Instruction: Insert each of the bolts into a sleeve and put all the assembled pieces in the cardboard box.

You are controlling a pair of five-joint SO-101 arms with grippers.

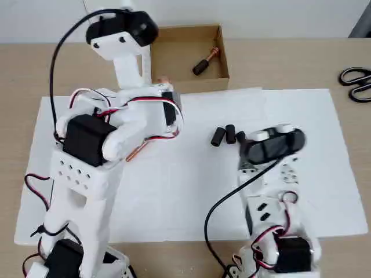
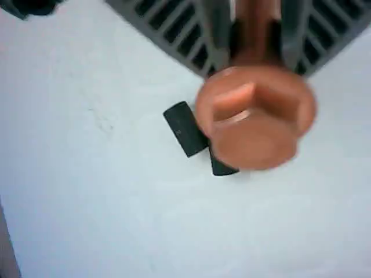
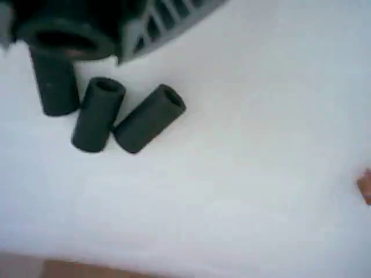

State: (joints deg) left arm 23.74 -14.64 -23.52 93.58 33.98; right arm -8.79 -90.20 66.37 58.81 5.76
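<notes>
My left gripper (image 2: 255, 40) is shut on a copper bolt (image 2: 255, 116), whose hex head faces the wrist camera. It hangs above the white paper near the box's front wall (image 1: 165, 87). Three black sleeves (image 1: 217, 136) (image 1: 230, 134) (image 1: 240, 137) lie together mid-paper. My right gripper (image 3: 64, 35) sits right beside them and appears shut on another black sleeve (image 3: 61, 39), seen end-on. A second copper bolt (image 1: 139, 152) lies on the paper under the left arm. The cardboard box (image 1: 223, 69) at the back holds one assembled piece (image 1: 204, 62).
White paper (image 1: 313, 174) covers the middle of the wooden table. Scissors (image 1: 356, 81) lie at the far right edge. The left arm's cables arch over the back left, close to the box.
</notes>
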